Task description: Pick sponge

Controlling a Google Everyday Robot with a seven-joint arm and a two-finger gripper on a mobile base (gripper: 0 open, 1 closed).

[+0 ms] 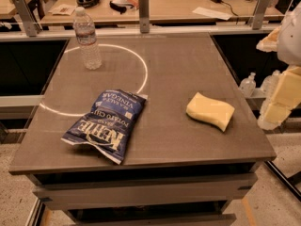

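Observation:
The sponge (210,110) is a pale yellow foam block with wavy sides. It lies flat on the right part of the grey table (178,69), near the right edge. My gripper (281,100) is at the far right of the view, beyond the table's right edge and to the right of the sponge, apart from it. Its pale yellow blocky fingers (286,89) hang beside the table, and nothing shows between them.
A blue chip bag (106,124) lies at the front left of the table. A clear water bottle (88,39) stands upright at the back left. A wooden desk (178,4) with headphones and papers runs behind, past metal rail posts.

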